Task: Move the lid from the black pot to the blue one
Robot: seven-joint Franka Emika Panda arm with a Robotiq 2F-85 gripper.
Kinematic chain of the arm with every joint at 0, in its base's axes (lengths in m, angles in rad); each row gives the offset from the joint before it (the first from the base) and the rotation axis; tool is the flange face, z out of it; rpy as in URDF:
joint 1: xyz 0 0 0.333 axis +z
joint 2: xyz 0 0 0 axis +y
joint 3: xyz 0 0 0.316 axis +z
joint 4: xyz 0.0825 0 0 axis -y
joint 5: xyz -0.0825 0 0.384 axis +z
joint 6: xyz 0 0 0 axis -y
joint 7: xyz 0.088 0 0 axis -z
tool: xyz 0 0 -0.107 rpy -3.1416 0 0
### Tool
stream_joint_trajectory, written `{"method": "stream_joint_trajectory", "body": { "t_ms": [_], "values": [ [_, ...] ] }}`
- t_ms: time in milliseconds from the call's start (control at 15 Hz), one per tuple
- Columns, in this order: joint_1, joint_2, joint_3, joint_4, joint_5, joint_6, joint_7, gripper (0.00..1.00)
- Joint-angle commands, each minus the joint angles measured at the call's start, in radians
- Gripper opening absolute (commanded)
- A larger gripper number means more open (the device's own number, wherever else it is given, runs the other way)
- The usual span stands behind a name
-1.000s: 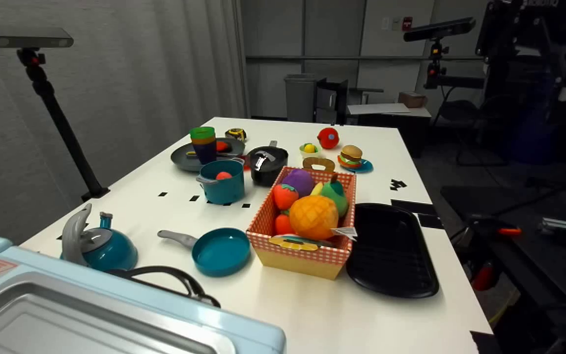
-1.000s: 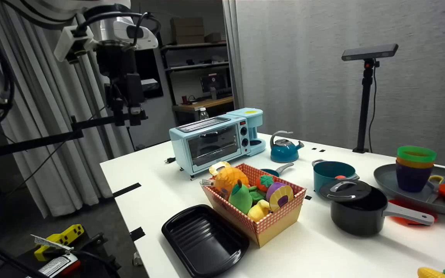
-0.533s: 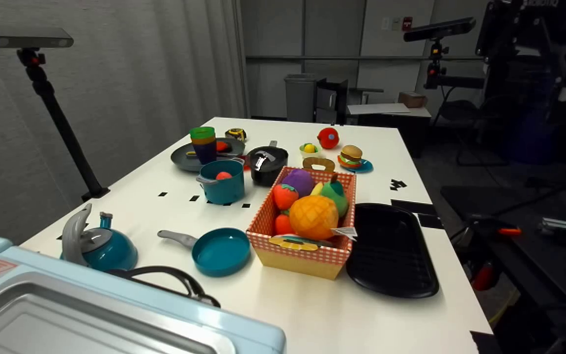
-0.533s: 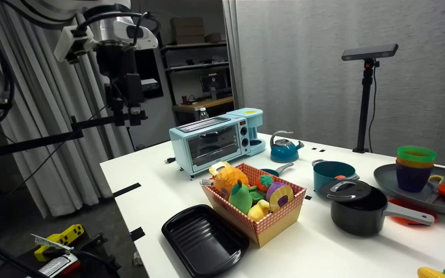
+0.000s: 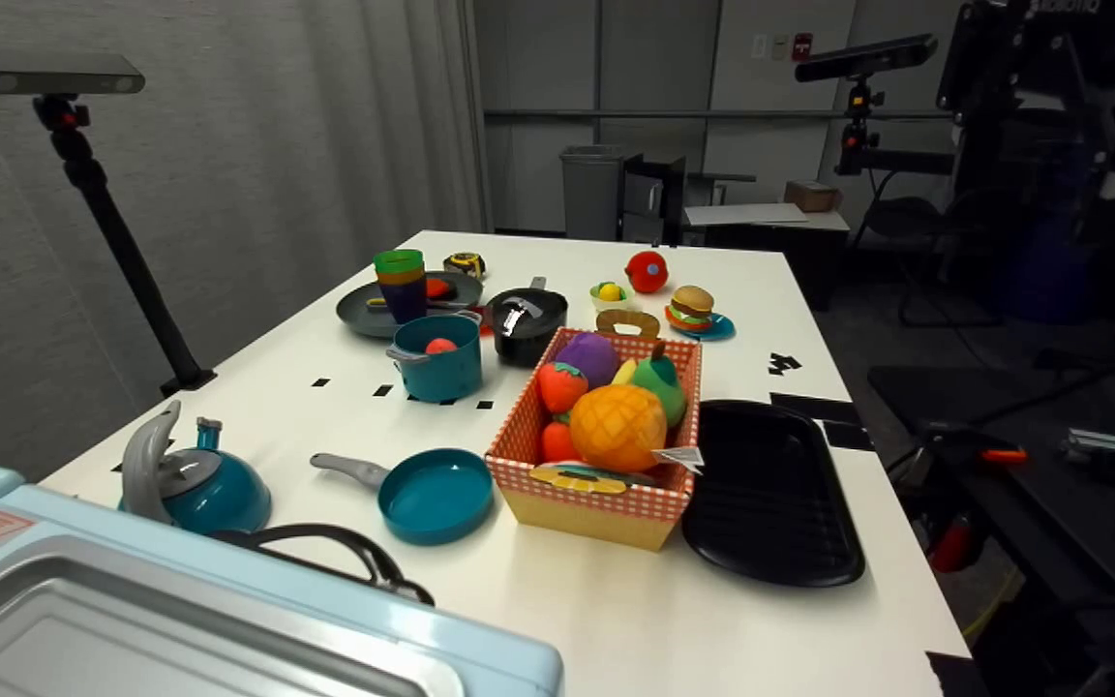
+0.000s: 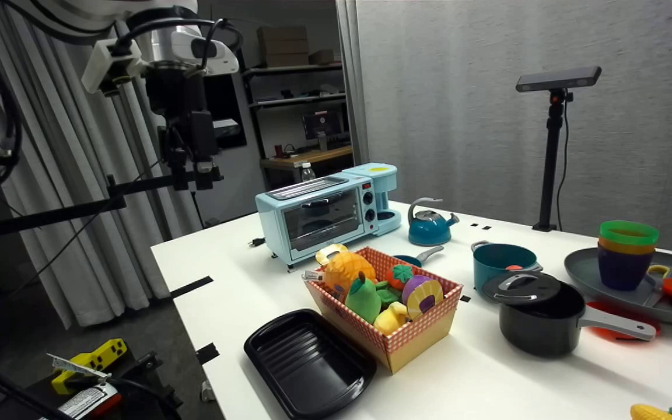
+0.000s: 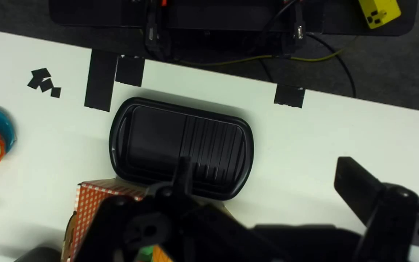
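Note:
The dark lid (image 6: 521, 288) with a grey handle lies off-centre on the black pot (image 6: 537, 335); part of the pot's opening shows beside it. In an exterior view the lid (image 5: 525, 315) sits on the black pot (image 5: 519, 350) too. The blue pot (image 6: 490, 269) stands close beside the black pot, uncovered, with a red-pink round thing inside; it also shows in an exterior view (image 5: 446, 373). My gripper (image 6: 193, 178) hangs high at the table's edge, away from the pots. In the wrist view the fingers (image 7: 264, 163) are wide apart with nothing between them.
A basket of toy food (image 6: 420, 344) and a black tray (image 6: 307, 364) lie between my gripper and the pots. A grey plate with stacked cups (image 6: 625, 262) stands behind the black pot. A toaster oven (image 6: 324, 216), kettle (image 6: 429, 228) and teal pan (image 5: 436, 496) are also on the table.

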Motion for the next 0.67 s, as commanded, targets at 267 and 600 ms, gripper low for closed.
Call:
{"method": "stream_joint_trajectory", "body": {
  "t_ms": [267,600],
  "values": [
    [0.01,-0.002,-0.01,-0.004,0.011,0.018,0.037,1.0],
    [0.001,-0.004,0.0,-0.006,0.025,0.024,0.137,1.0]
  ]
}}
